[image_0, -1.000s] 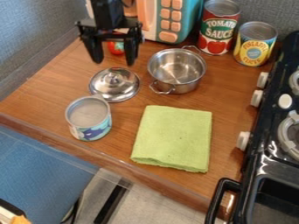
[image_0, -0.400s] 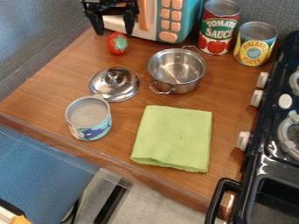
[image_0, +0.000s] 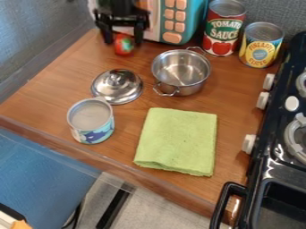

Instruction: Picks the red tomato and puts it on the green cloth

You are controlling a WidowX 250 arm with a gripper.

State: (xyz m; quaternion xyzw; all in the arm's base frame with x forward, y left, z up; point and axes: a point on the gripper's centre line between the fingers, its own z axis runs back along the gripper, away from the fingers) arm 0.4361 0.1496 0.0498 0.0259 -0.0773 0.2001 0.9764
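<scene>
Green cloth [image_0: 176,142]: folded flat by the near edge of the bench [image_0: 53,89], towards the stove [image_0: 270,138]. Open tin [image_0: 91,121]: upright by the same edge, farther from the stove. Behind it sit a steel lid [image_0: 117,87] and, stove side, a steel pot [image_0: 181,74].

Red tomato [image_0: 124,47]: near the far corner of the bench, away from the stove, short of the toy microwave [image_0: 194,20]. Gripper [image_0: 124,43]: fingers apart, pointing down, one on each side of the tomato as seen from where I stand. Contact and tip height: cannot tell.

Key alignment: the finger gap runs across my view, with the tomato near its middle. Judged next step: centre the tomato in depth, then close; little sideways correction seems needed. Caution: a round body may roll if pinched off-centre.
</scene>
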